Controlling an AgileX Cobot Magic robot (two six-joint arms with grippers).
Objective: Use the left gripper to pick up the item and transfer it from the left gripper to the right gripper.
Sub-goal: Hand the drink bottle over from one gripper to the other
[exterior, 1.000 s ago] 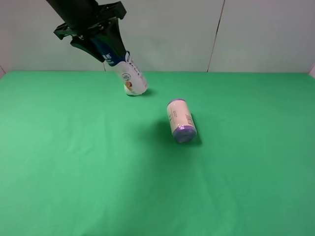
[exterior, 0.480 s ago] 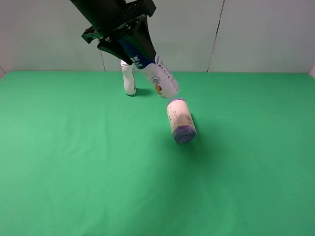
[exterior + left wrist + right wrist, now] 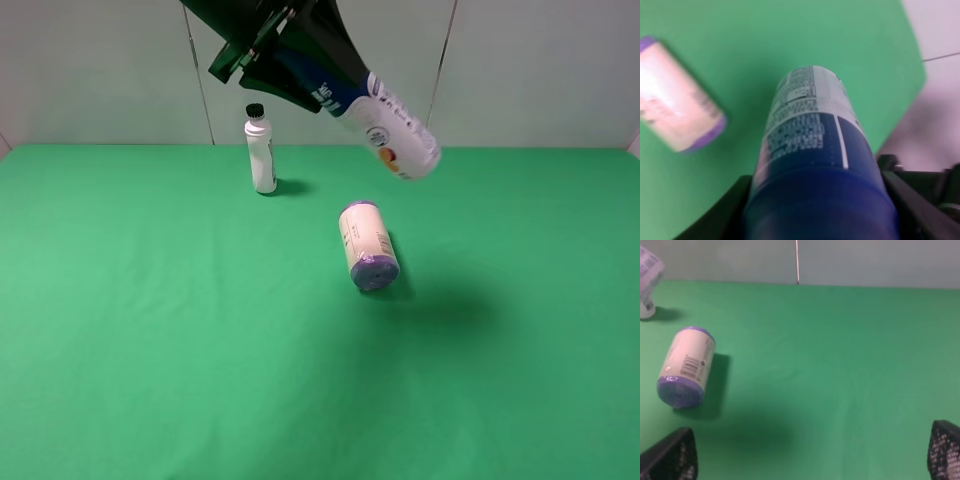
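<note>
Item (image 3: 392, 138) hangs clear of the tabletop (image 3: 150, 360) in the upper centre of the exterior high view, tilted with its white lower body pointing down and to the right. Jaws of the left gripper (image 3: 320, 85) are closed on the blue upper part of the item; the left wrist view shows black gripper structure on each side of the blue section. Pickup is judged complete. No part of the right gripper (image 3: 807, 455) appears in the exterior high view; its wrist view shows the jaws spread wide with nothing between them. Transfer is not yet done: the right gripper must reach the white lower body and close on it, then the left jaws must release. On the tabletop, a purple-ended cylinder (image 3: 367, 246) lies below the item, and a black-capped bottle (image 3: 262, 150) stands upright at upper left of the cylinder
</note>
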